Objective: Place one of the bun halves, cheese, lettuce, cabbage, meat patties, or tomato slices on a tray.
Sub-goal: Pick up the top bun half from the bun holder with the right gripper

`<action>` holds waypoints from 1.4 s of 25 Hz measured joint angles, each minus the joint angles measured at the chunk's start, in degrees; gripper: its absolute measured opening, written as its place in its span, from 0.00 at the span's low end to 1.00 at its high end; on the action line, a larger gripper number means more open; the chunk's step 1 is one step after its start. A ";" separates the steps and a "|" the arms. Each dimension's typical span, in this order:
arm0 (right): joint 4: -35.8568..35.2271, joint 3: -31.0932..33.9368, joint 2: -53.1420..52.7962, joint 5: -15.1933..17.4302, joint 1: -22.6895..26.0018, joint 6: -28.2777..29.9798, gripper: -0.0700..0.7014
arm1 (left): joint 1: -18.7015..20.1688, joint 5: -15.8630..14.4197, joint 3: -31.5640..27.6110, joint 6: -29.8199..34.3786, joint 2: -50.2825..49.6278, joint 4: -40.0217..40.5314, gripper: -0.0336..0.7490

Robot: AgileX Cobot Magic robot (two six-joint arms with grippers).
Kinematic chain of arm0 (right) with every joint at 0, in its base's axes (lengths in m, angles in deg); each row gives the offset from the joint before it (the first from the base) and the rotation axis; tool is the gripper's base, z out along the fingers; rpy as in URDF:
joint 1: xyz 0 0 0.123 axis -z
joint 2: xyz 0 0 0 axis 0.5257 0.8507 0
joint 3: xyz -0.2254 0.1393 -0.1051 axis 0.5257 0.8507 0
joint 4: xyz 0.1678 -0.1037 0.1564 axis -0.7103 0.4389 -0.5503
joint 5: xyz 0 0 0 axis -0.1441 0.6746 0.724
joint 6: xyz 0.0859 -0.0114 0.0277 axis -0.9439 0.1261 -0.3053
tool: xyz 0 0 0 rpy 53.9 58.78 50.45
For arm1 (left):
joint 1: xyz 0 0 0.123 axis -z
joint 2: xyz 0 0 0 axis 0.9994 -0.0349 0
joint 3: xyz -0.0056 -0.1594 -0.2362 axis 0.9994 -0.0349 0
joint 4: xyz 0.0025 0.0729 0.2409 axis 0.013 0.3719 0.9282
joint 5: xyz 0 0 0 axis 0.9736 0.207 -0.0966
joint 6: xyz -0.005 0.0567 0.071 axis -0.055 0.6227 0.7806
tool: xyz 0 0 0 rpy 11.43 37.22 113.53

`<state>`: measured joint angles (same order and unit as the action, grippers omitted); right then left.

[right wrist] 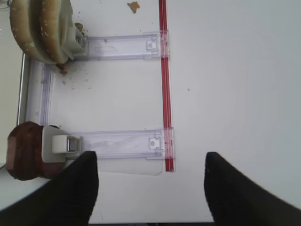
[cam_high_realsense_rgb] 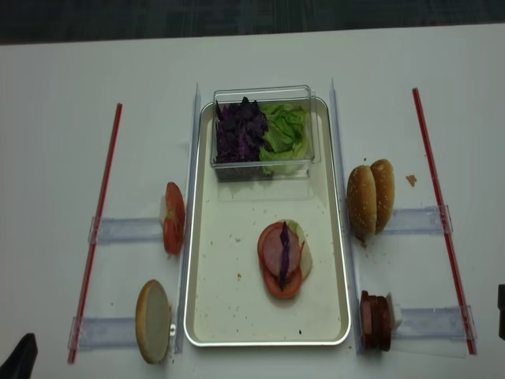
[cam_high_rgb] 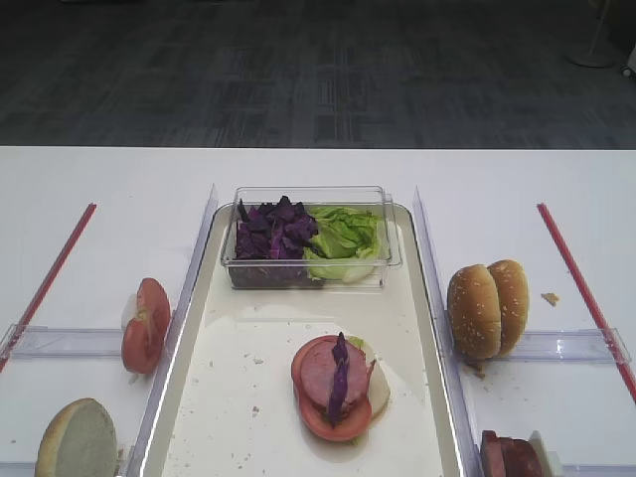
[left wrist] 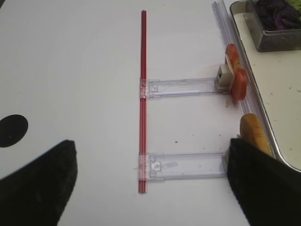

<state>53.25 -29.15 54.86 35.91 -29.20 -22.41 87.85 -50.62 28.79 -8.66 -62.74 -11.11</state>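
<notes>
White worktop all round; our right pincer hangs spread and empty, left pincer likewise. Those upright bun halves could topple if we nudge them; the stack on the tray waits.

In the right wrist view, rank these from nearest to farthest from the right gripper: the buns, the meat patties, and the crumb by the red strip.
From the right gripper, open:
1. Meat patties, lower left, beside the left finger.
2. Buns, upper left, standing on edge.
3. Crumb, top edge, left of the red strip.

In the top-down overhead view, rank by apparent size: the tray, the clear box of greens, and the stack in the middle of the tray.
1. Tray, clearly largest.
2. Clear box, spanning about the tray's width.
3. Ingredient stack, smallest.
</notes>
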 joint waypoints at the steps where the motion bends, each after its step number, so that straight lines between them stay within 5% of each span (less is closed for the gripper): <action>1: 0.00 -0.77 0.91 -0.49 0.00 0.00 0.75 | 0.00 0.00 0.00 0.00 0.00 0.00 0.81; 24: 0.99 -21.14 37.86 -2.57 0.00 0.95 0.75 | 0.00 0.00 0.00 0.00 0.00 0.00 0.81; 35: 0.99 -30.67 52.78 0.63 0.00 1.28 0.75 | 0.00 0.00 0.00 0.00 0.00 0.00 0.81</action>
<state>54.24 -59.82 107.64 36.54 -29.20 -21.13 87.85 -50.62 28.79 -8.66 -62.74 -11.11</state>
